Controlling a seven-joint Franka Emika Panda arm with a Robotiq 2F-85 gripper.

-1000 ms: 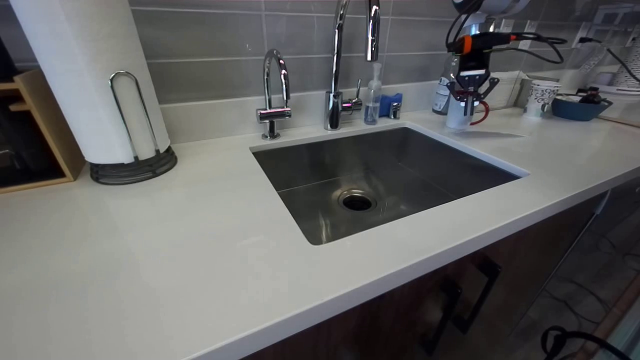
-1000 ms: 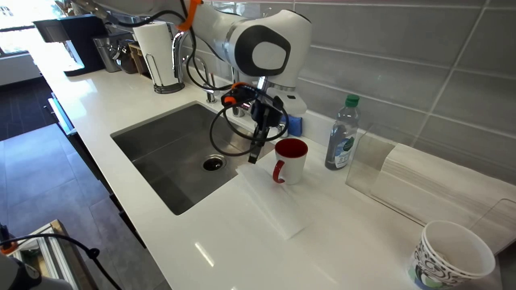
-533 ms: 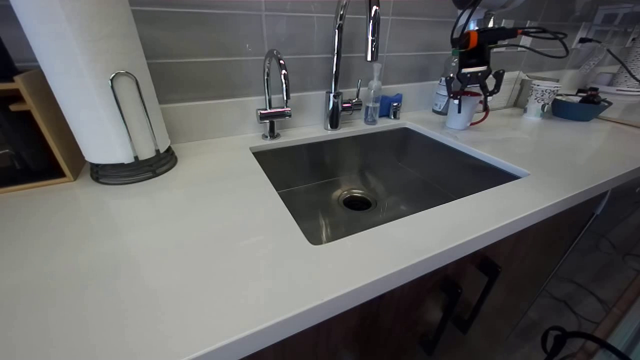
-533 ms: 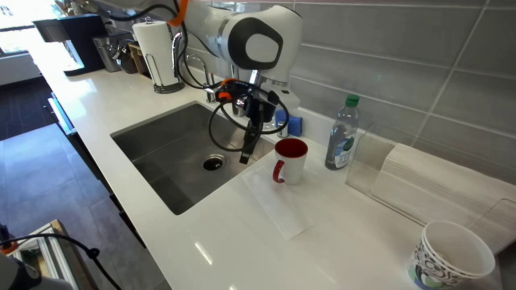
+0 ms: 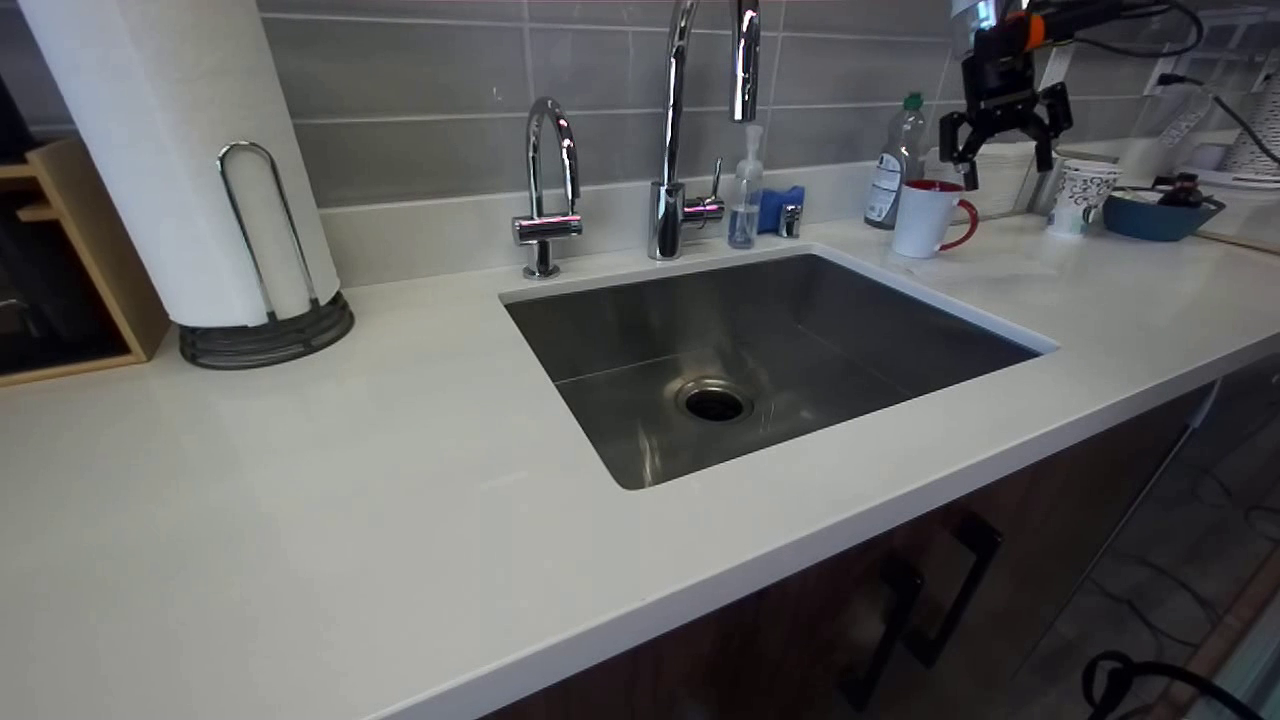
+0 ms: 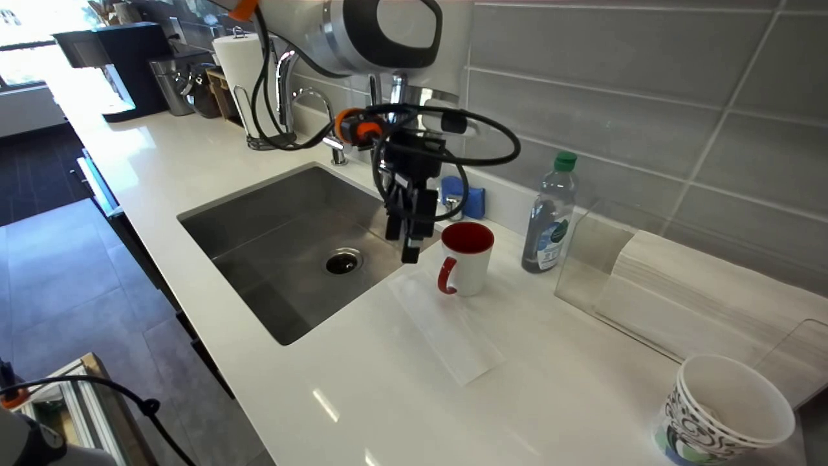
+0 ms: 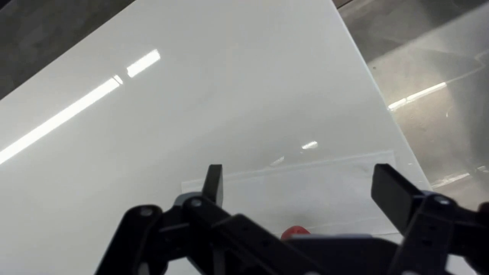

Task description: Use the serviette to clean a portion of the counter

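While the serviette (image 6: 446,327) now lies flat on the table (image 6: 556,375) beside the sink (image 6: 272,252), its end no longer raised, the jaws stand higher than before, spread wide and empty. The label (image 6: 553,239) on the bottle (image 6: 550,199) is illegible.

Kitchen, counter (image 5: 330,520) w/ s/s sink (image 5: 800,360), 2 taps (image 5: 667,222), ppr towels (image 5: 185,170), mug (image 6: 475,266)

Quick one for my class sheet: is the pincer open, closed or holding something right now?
Pincer: open, holding nothing; the serviette lies on the counter.
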